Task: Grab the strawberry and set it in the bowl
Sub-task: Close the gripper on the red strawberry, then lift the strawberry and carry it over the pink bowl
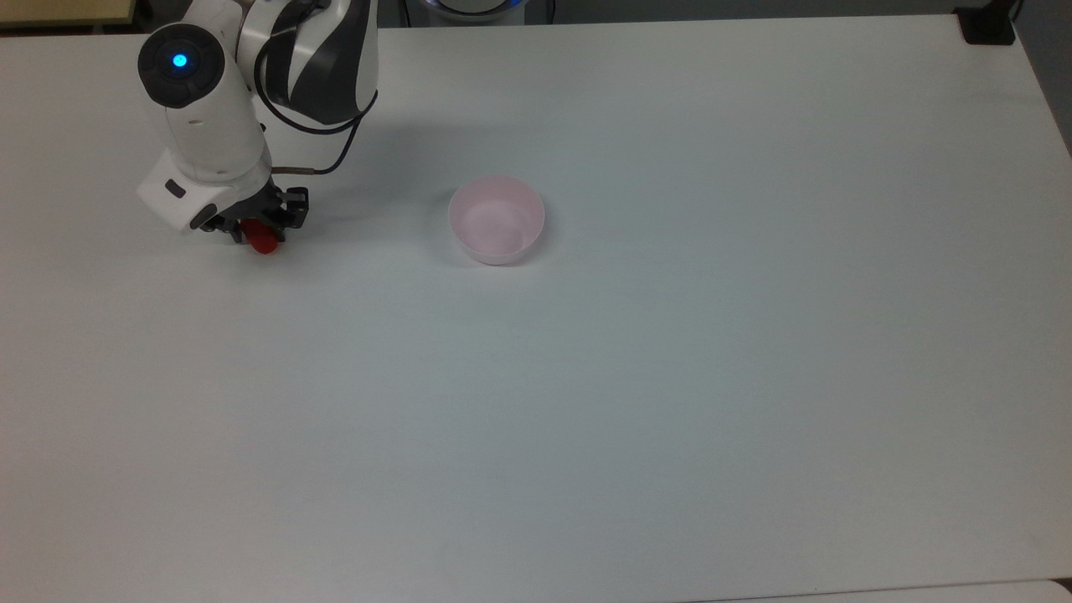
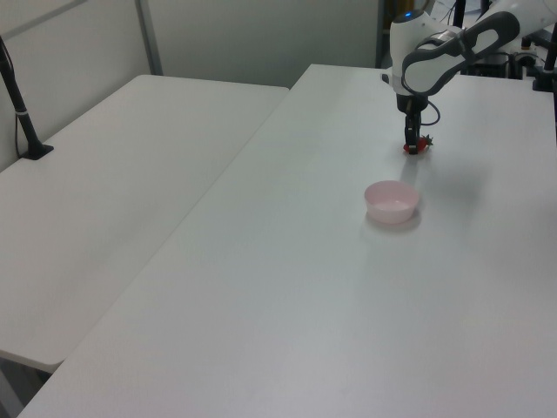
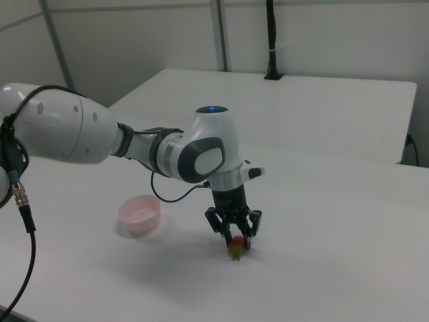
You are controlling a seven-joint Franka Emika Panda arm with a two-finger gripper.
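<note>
The strawberry (image 1: 265,243) is small and red and lies on the white table near the top view's left. In the right view the strawberry (image 3: 236,251) shows its green cap. My gripper (image 1: 258,228) hangs straight down over it, open, one finger on each side of the fruit's top and the fingertips (image 3: 219,230) just above the table. In the left view the gripper (image 2: 412,144) stands over the strawberry (image 2: 416,148). The pale pink bowl (image 1: 497,219) sits upright with nothing in it, to the top view's right of the gripper, about a bowl's width or two away; the bowl (image 3: 139,215) lies to the right view's left.
A black clamp (image 1: 988,25) sits at the table's corner at the top view's upper right. A second white table (image 2: 113,174) adjoins on the left view's left, with a black post (image 2: 22,113) on it. The arm's cable (image 1: 322,151) loops beside the wrist.
</note>
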